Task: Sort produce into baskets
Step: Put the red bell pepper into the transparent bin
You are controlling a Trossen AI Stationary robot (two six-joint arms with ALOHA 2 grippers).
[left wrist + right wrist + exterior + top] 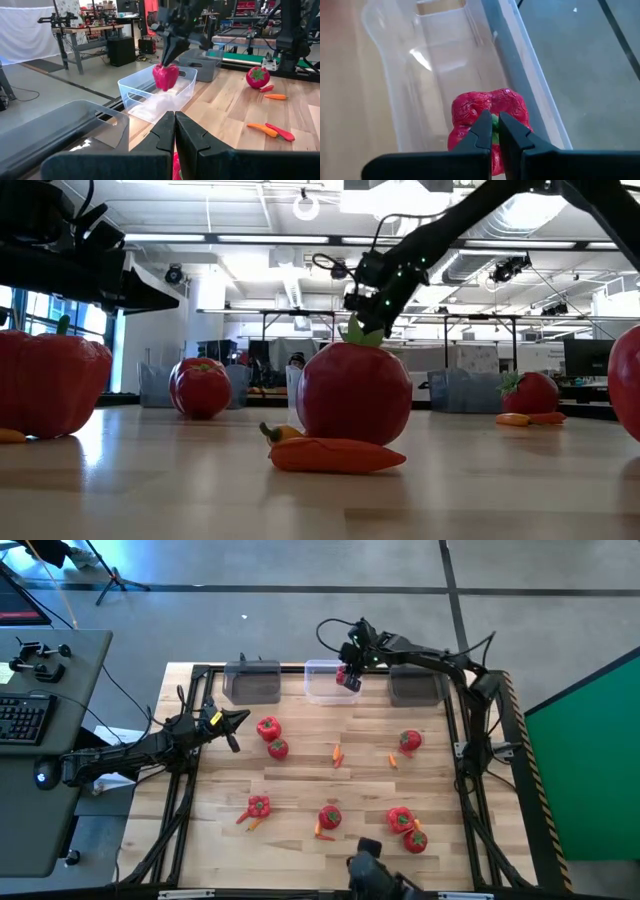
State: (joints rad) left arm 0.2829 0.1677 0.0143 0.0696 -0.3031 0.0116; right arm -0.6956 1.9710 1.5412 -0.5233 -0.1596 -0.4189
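The right gripper [348,676] pinches a red pepper [165,76] by its green stem, so it hangs over the clear basket [326,680], ready to drop. The left gripper [236,718] waits shut near the table's [300,780] left edge. I count three baskets, seven large red pieces on the table.

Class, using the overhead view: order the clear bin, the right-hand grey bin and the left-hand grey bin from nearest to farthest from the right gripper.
1. Clear bin: in the middle of the row, directly under the right gripper, which holds a red pepper over it.
2. Right-hand grey bin: just beside it, on the right.
3. Left-hand grey bin: beyond the clear bin, on the left.
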